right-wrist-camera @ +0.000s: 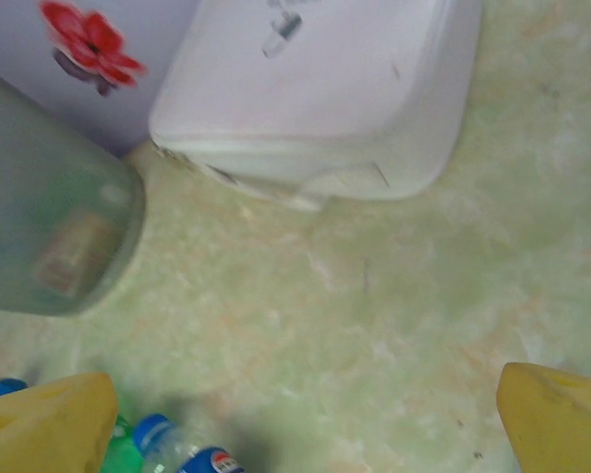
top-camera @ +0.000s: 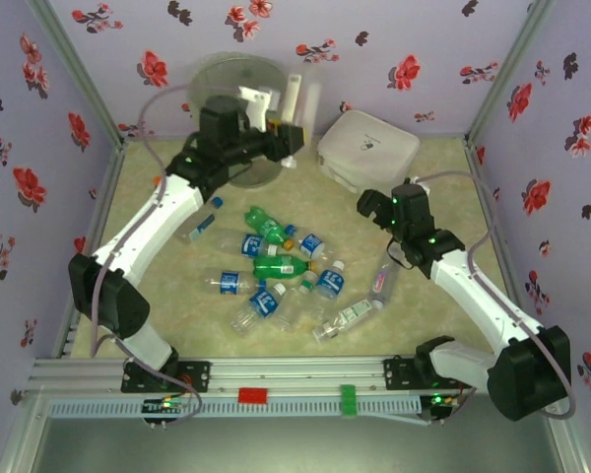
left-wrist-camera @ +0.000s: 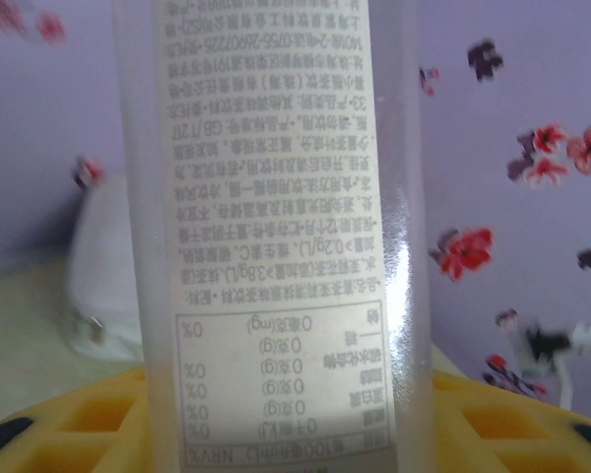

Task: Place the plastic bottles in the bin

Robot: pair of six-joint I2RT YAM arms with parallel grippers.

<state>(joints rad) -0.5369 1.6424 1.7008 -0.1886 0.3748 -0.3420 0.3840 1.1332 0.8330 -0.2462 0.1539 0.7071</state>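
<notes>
top external shows my left pincer [top-camera: 288, 138] gripping an upright clear bottle [left-wrist-camera: 276, 246] just right of the bin [top-camera: 217, 79], lifted, i judge, to clear its rim; right pincer [right-wrist-camera: 305, 419] wide, empty; other bottles [top-camera: 276, 268] lie mid-desk [top-camera: 207, 325]

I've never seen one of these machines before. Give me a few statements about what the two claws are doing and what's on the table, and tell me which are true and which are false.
1. The left gripper is closed on a bottle. True.
2. A white box sits beside the bin at the far side of the table. True.
3. The right gripper is clamped on a green bottle. False: its jaws are wide open and empty, above bare table near the white box.
4. Every bottle is already in the bin. False: many bottles lie on the table between the two arms.
</notes>
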